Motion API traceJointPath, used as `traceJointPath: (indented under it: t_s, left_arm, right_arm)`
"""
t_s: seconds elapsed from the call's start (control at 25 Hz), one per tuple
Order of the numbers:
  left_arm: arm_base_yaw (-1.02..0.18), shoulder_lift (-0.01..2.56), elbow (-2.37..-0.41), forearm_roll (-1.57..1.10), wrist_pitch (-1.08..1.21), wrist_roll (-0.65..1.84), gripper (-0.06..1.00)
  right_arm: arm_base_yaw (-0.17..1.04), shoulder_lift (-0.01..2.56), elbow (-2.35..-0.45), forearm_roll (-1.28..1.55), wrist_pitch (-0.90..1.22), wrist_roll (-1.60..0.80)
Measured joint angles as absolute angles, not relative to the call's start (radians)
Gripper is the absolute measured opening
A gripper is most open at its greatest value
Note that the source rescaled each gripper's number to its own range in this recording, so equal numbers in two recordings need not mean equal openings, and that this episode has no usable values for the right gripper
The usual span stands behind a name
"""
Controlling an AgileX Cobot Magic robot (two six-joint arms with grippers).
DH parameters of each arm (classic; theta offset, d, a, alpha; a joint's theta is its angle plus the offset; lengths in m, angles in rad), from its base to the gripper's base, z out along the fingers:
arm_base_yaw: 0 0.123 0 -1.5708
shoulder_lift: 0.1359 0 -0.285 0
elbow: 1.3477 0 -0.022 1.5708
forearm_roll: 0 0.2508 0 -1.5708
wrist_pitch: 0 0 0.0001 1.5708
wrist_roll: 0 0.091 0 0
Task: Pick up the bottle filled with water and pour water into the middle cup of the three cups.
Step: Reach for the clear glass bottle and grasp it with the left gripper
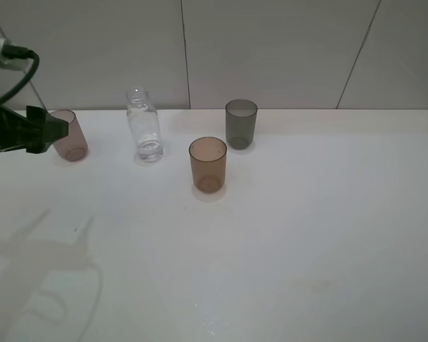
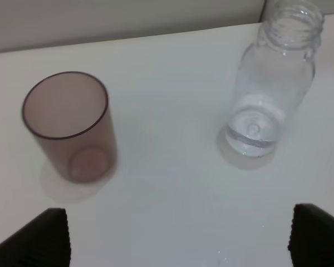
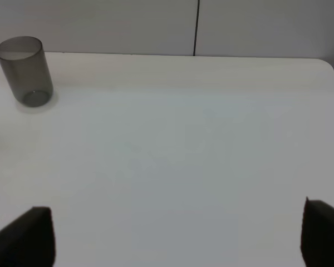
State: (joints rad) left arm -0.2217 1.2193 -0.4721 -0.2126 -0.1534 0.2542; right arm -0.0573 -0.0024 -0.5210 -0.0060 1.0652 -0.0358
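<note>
The clear capless bottle (image 1: 144,127) stands upright at the back left of the white table (image 1: 292,235), with a little water showing at its base. The amber middle cup (image 1: 207,164) stands in front and to the right of it. The dark grey cup (image 1: 241,123) is behind the amber one, and the pinkish-brown cup (image 1: 71,136) is at the far left. My left gripper (image 1: 53,130) is open and empty, hovering by the pinkish cup. Its wrist view shows the pinkish cup (image 2: 69,128) and the bottle (image 2: 270,83) ahead of the left gripper (image 2: 178,239). My right gripper (image 3: 175,236) is open and empty, out of the exterior view.
A grey tiled wall (image 1: 271,50) runs behind the table. The table's right corner (image 3: 328,64) shows in the right wrist view, with the dark grey cup (image 3: 25,69) far off. A black cable (image 1: 21,71) hangs above the left arm.
</note>
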Motion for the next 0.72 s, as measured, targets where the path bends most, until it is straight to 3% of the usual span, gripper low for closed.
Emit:
traceJointPath:
  t_s: [0.2,0.72]
  left_arm:
    - [-0.342,1.427,-0.42,-0.187,-0.465,0.239,1.0]
    - [-0.355,1.974,-0.403,-0.08,-1.187,0.084,1.0]
  right_arm:
    - [-0.057,-0.002,-0.521,-0.006,1.065,-0.036]
    - [-0.057,-0.002,-0.521,-0.006,1.065,-0.036]
